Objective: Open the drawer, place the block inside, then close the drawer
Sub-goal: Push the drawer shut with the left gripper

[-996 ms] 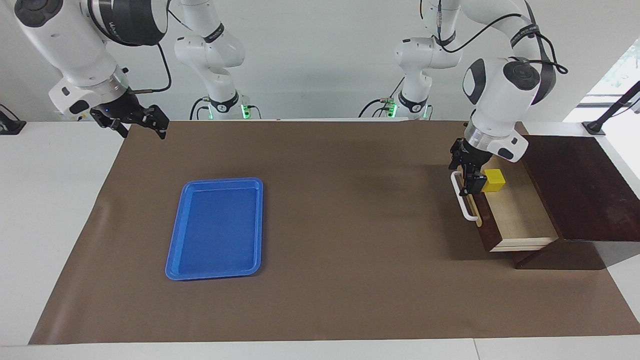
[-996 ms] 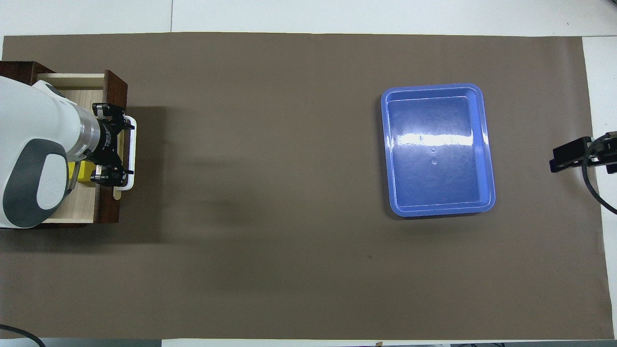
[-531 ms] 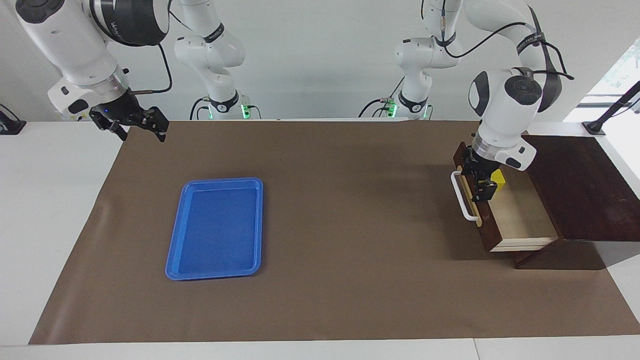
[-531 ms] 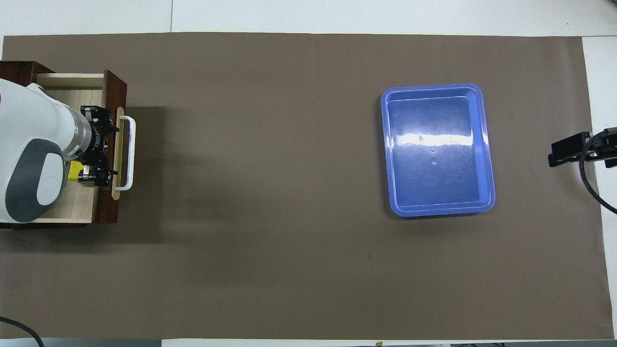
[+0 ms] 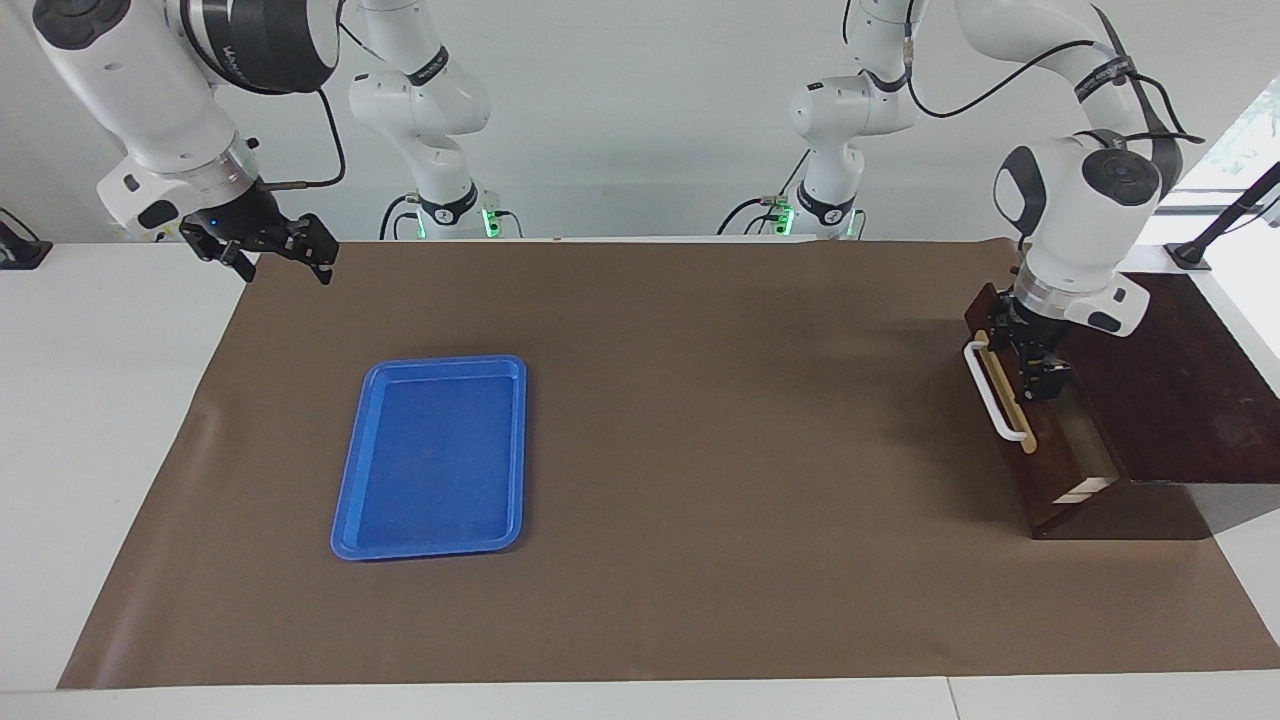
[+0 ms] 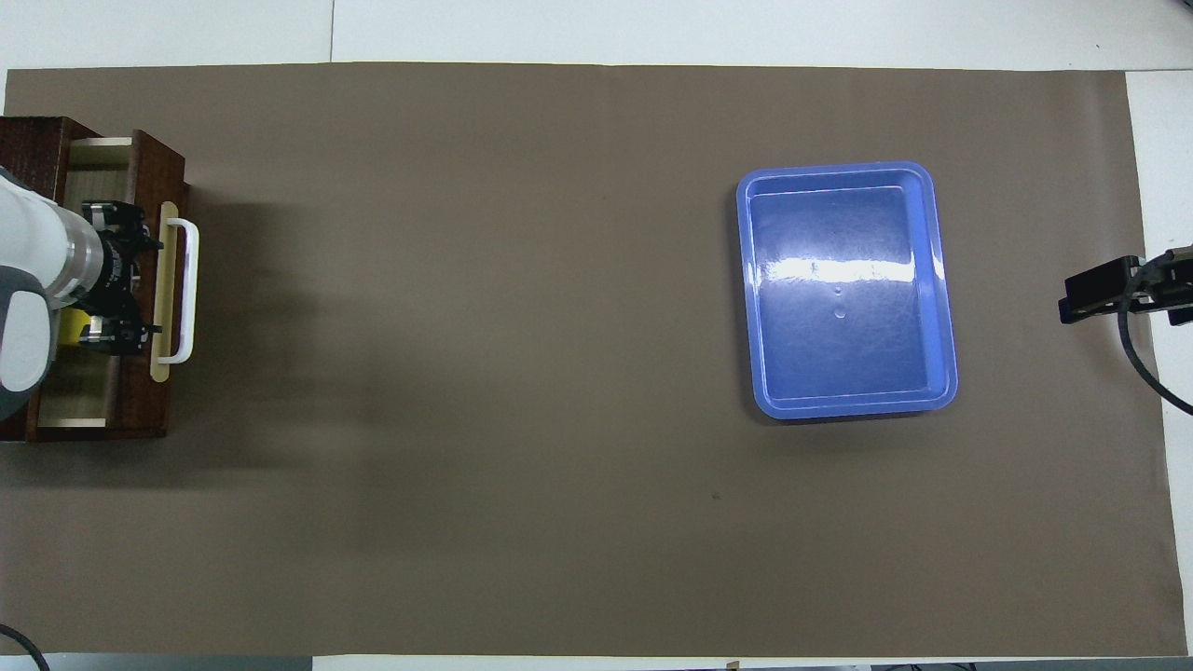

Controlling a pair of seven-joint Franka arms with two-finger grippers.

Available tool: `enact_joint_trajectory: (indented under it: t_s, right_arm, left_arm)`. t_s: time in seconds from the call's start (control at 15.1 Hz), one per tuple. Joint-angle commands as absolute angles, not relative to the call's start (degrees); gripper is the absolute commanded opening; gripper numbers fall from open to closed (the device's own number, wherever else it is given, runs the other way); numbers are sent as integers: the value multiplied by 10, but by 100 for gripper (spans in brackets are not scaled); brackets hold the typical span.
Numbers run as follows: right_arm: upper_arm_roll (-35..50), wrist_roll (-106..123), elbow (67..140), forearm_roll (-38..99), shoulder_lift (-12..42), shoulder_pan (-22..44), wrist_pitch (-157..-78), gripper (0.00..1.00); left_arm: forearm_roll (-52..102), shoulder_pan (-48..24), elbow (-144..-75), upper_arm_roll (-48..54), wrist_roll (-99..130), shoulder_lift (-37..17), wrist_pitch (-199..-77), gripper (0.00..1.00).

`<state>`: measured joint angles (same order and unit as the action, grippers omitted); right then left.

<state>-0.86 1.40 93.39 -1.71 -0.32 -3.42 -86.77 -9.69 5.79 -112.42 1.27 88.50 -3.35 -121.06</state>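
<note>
The drawer of the dark brown box stands out only a little, and a narrow strip of its pale inside shows. Its white handle faces the middle of the table. My left gripper is open and sits low on the top edge of the drawer front, just outside it, fingers spread along that edge. In the overhead view the left gripper covers most of the yellow block, which lies in the drawer. My right gripper waits, open and empty, over the table edge at the right arm's end.
A blue tray lies empty on the brown mat toward the right arm's end, also seen as the blue tray from above. The brown mat covers the table between the tray and the drawer.
The drawer has slid most of the way into the box, with my left gripper travelling along at its front edge. The block has gone in with it. The right arm barely moved.
</note>
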Motion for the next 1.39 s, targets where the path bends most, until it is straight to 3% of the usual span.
enact_joint_trajectory:
  t_s: [0.0,0.2,0.46,0.66,0.86,1.06,1.33]
  right_arm:
    - [-3,6,946,-25,-11,-40,-880,100]
    - [-3,7,950,-26,-16,-36,-880,100]
    - [-3,26,950,-27,-16,-35,-879,100]
    - [-3,28,950,-26,-16,-40,-875,100]
    - [-3,28,949,-25,-16,-40,-875,100]
    - [-3,28,949,-26,-16,-40,-875,100]
    - [-2,28,949,-25,-16,-40,-875,100]
  left_arm:
    - [-110,89,-1123,16,852,-38,-1242,100]
    - [-110,75,-1111,17,849,-40,-1213,100]
    - [-89,42,-1019,28,769,-29,-1066,100]
    - [-64,3,-1018,32,560,17,-1021,100]
    - [-18,-10,-1010,34,320,27,-964,100]
    - [-4,-46,-992,34,198,28,-914,100]
    - [-6,-35,-932,44,122,-10,-859,100]
